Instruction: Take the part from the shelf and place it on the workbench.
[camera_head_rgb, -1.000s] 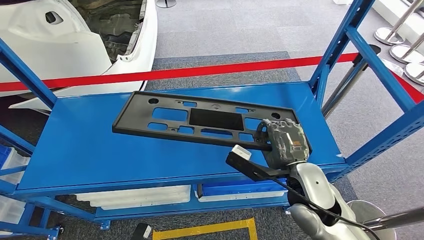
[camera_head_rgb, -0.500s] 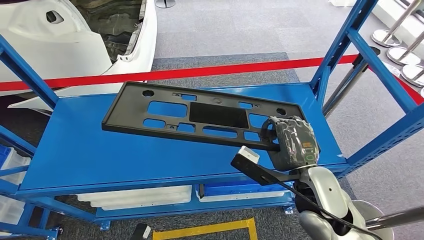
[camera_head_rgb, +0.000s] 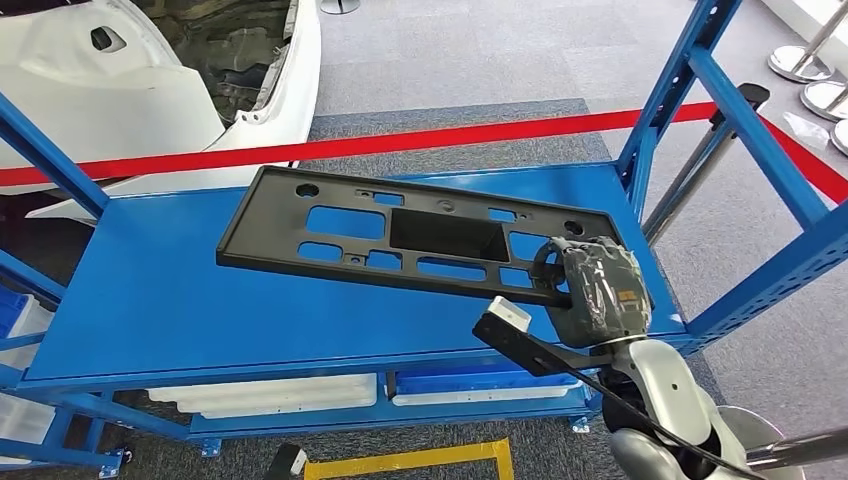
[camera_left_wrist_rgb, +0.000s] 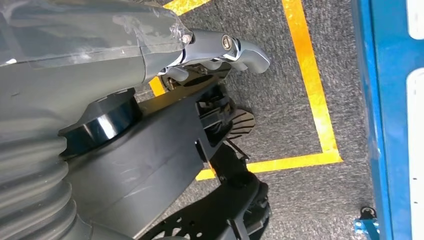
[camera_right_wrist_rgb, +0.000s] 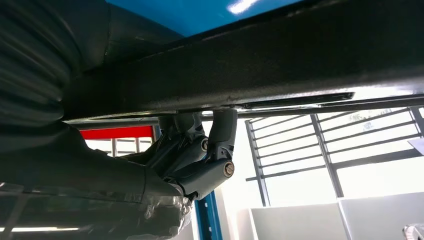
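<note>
The part is a long black plastic plate (camera_head_rgb: 262, 228) with several cut-outs. It hangs tilted just above the blue shelf (camera_head_rgb: 180, 310), its far left end free. My right hand (camera_head_rgb: 597, 290) grips its right end near the shelf's front right corner. In the right wrist view the fingers (camera_right_wrist_rgb: 215, 145) hook around the plate's dark edge (camera_right_wrist_rgb: 250, 65). My left hand (camera_left_wrist_rgb: 220, 50) hangs low beside my body over the carpet, its fingers stretched out with nothing in them.
Blue uprights (camera_head_rgb: 680, 90) frame the shelf at right and left. A red barrier tape (camera_head_rgb: 400, 143) runs behind it, with a white car body (camera_head_rgb: 120, 90) beyond. White bins (camera_head_rgb: 270, 393) sit on the lower level. Yellow floor tape (camera_head_rgb: 410, 460) marks the carpet; stanchion bases (camera_head_rgb: 815, 70) stand at right.
The plate has come up off the shelf surface, and my right hand has drawn it slightly right and toward me. The view has shifted a little.
</note>
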